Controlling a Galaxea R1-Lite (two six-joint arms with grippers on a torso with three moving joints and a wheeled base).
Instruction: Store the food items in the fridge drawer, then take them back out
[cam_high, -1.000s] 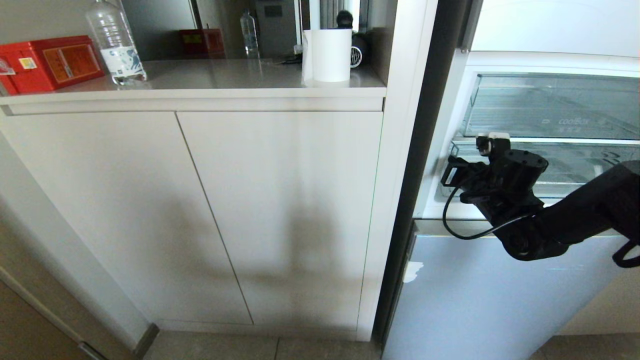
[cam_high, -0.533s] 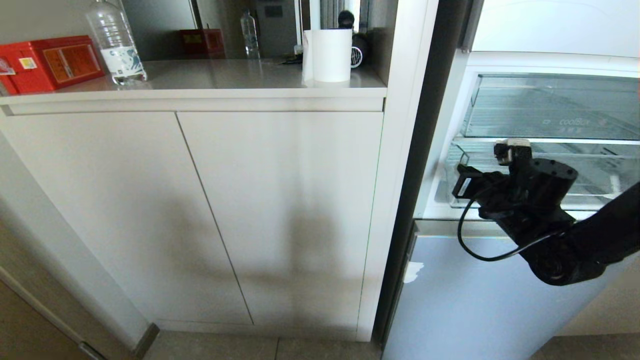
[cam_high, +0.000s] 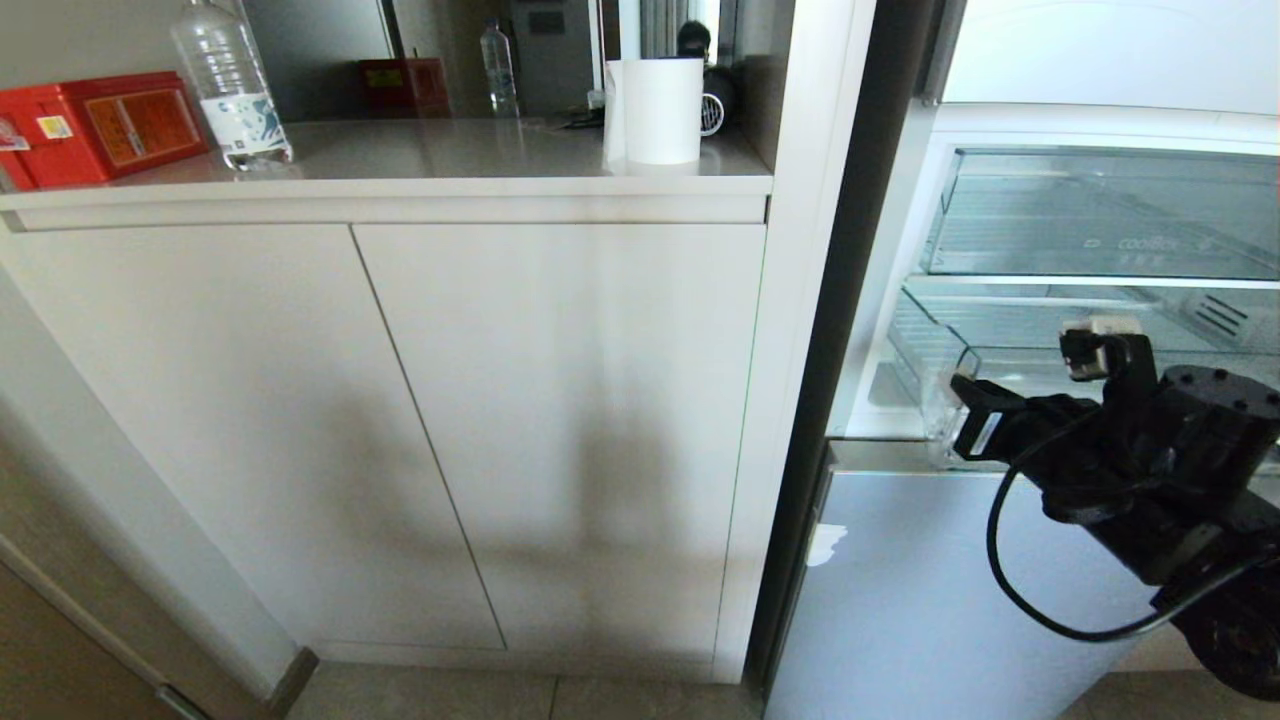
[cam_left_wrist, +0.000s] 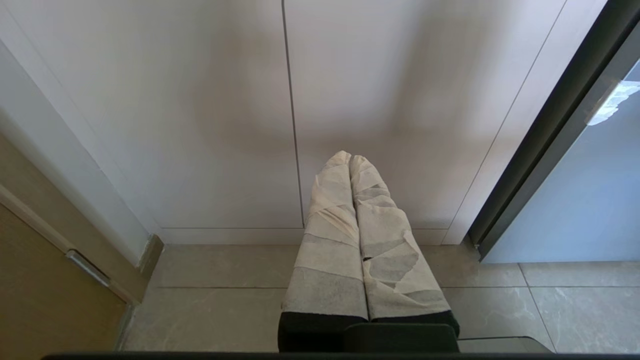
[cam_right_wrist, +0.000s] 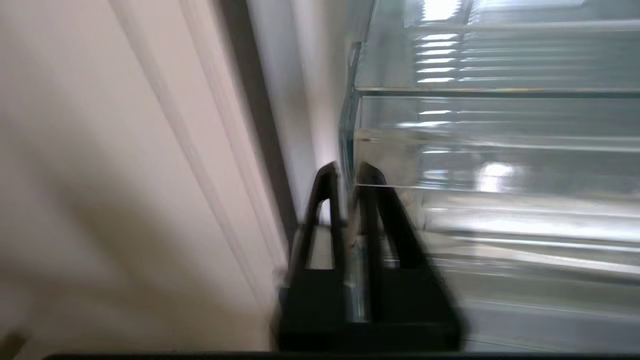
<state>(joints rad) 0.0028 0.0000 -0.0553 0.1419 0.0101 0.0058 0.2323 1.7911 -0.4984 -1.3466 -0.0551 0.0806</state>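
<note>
Fridge drawer (cam_high: 960, 385), the clear ribbed one under the lettered bin (cam_high: 1100, 215), now juts out past the fridge's lower edge; a second ago its front sat back inside, so it has been drawn open. Right gripper (cam_right_wrist: 347, 175) sits at the drawer's near front corner with its jaws narrowly parted around the clear front lip, apparently just easing their pinch. Its arm has moved level back toward the robot since then. No food items show in any view, so the opening step looks done and loading comes next. Left gripper (cam_left_wrist: 350, 161) hangs parked, taped fingers together, before the white cabinet (cam_high: 400, 420).
</note>
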